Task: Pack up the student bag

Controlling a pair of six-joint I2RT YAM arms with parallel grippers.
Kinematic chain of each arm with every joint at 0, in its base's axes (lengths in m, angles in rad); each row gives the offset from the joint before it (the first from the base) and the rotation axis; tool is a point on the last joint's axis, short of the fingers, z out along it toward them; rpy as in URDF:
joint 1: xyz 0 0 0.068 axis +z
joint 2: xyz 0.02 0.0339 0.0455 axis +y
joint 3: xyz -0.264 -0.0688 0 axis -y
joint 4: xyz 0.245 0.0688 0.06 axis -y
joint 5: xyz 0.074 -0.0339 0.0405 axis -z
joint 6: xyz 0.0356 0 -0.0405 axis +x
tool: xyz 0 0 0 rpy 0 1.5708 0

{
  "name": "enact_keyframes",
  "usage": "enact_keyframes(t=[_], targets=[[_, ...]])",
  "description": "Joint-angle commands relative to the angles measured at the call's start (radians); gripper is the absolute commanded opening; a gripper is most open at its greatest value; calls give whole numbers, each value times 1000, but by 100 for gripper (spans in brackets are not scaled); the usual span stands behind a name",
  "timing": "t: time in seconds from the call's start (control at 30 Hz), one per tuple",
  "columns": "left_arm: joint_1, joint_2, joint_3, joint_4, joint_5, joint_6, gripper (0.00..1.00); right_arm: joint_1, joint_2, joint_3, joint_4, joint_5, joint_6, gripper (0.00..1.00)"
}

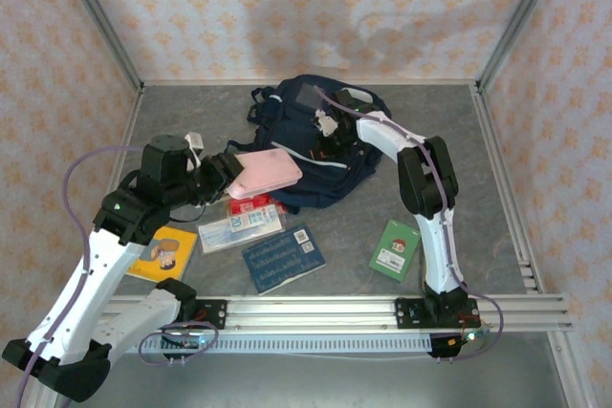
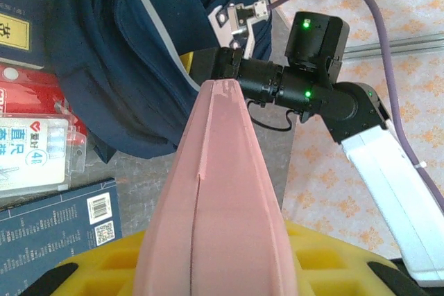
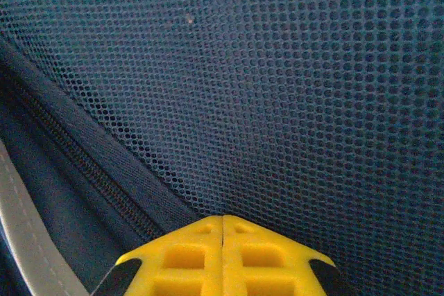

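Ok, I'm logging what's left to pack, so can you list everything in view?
bag: one, navy, back centre of the table
case: one, pink, held in the left jaws at the bag's near-left edge
red pack: one, red, just in front of the case
clear pack: one, clear with a white and blue label, in front of the red pack
blue book: one, dark blue, near centre
green book: one, green, near right, beside the right arm
yellow book: one, yellow, near left, partly under the left arm
table: one, grey
left arm: one, white and black, jaws shut on the case
right arm: one, white and black, jaws shut, at the bag
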Motion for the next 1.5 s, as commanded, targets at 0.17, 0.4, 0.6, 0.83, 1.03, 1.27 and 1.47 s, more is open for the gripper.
enact_keyframes(t=[0.17, 0.4, 0.6, 0.83, 1.03, 1.27, 1.47], targets=[[14, -17, -27, 44, 9, 10, 21, -114, -164, -314, 322, 222, 505, 0], [15, -18, -37, 59, 14, 14, 21, -115, -317, -654, 474, 393, 832, 0], [17, -15, -34, 71, 15, 26, 21, 48, -347, -683, 496, 347, 875, 0], [22, -12, 3, 37, 9, 70, 21, 67, -360, -465, 329, 211, 509, 28], [33, -18, 21, 5, 6, 90, 21, 69, -322, -361, 247, 94, 75, 63], [35, -31, 51, -32, 4, 98, 21, 103, -345, -391, 280, -5, -316, 90], [36, -51, 56, -60, -15, 106, 21, 121, -332, -374, 224, -16, -420, 99]])
